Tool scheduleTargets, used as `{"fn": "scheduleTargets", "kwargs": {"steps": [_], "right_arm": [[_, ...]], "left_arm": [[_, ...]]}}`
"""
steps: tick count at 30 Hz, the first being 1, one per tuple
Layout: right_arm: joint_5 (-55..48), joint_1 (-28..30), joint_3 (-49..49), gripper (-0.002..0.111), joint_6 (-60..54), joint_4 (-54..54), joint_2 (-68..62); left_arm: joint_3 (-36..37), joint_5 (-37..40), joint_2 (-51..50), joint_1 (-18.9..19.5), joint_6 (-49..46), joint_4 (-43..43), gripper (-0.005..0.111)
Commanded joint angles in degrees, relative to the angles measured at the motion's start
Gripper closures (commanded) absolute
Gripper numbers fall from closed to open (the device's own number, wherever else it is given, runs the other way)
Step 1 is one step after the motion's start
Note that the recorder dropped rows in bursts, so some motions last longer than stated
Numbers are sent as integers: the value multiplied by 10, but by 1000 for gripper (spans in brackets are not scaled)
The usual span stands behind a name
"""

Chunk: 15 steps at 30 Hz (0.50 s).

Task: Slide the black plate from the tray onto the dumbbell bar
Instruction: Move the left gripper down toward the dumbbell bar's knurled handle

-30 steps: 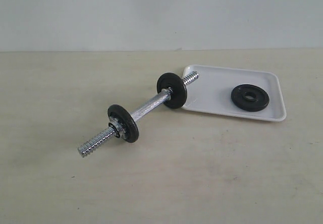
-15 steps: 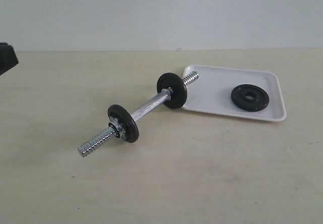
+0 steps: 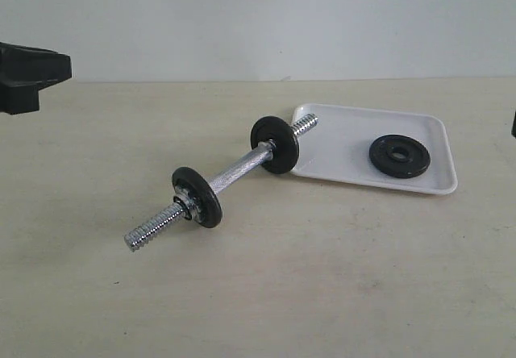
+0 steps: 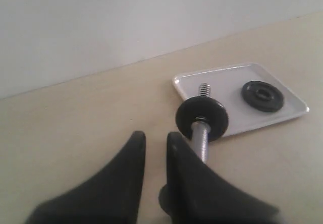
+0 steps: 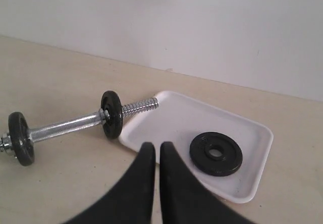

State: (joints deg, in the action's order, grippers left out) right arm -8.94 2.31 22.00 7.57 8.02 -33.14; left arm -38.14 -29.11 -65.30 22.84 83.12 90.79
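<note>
left arm (image 3: 28,76): a black part peeks in at the left edge of the outside view, up above the table (image 3: 97,293). It is well apart from the bar.
left pincer (image 4: 155,139): open a little. Its two black fingers (image 4: 132,153) have a thin gap, and the table shows through it. Nothing is in the gap.
bar (image 3: 238,168): shiny. It lies slanted on the table, in the middle. One screw end points to the front left. The other screw end pokes over the tray's left rim.
discs: two black discs sit on the bar, standing up. One (image 3: 197,197) is near the left screw end. The other (image 3: 274,144) is right at the tray's left rim.
tray (image 3: 339,132): white, flat on the table, on the right.
plate (image 3: 400,156): it lies flat in the right half of the tray, hole up. It does not touch the rim. It is apart from the bar's screw end.
plate and left pincer: well apart. The plate lies far ahead of the tips, past the disc at the tray.
right pincer (image 5: 155,151): closed. The two black fingers are almost pressed together and hold nothing.
plate and right pincer: the plate lies ahead of the tips and off to one side, not touching them. It is on this pincer's side of the table, nearer to it than to the left pincer.
right edge: a small dark bit (image 3: 513,124) shows there in the outside view. It is too small to tell what it is.
</note>
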Motion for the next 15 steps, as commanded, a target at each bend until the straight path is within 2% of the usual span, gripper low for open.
{"fn": "scheduleTargets", "kwargs": {"steps": [1, 2, 5, 9, 12, 15], "right_arm": [[8, -1, 4, 108, -7, 2, -9], [10, -1, 4, 108, -11, 2, -9], [9, -1, 4, 108, -25, 2, -8], [5, -1, 4, 108, -31, 2, -8], [5, -1, 4, 108, -34, 2, -8], [-8, -1, 4, 108, -50, 2, -8]], "left_arm": [[-22, 59, -32, -15, 39, 51, 91], [-24, 85, -42, -27, 53, 84, 91], [-31, 129, -72, -61, 63, 92, 91], [-63, 241, -140, -145, 81, 92, 91], [-122, 253, -195, -209, 63, 92, 91], [-192, 238, -258, -241, 38, 92, 91]]}}
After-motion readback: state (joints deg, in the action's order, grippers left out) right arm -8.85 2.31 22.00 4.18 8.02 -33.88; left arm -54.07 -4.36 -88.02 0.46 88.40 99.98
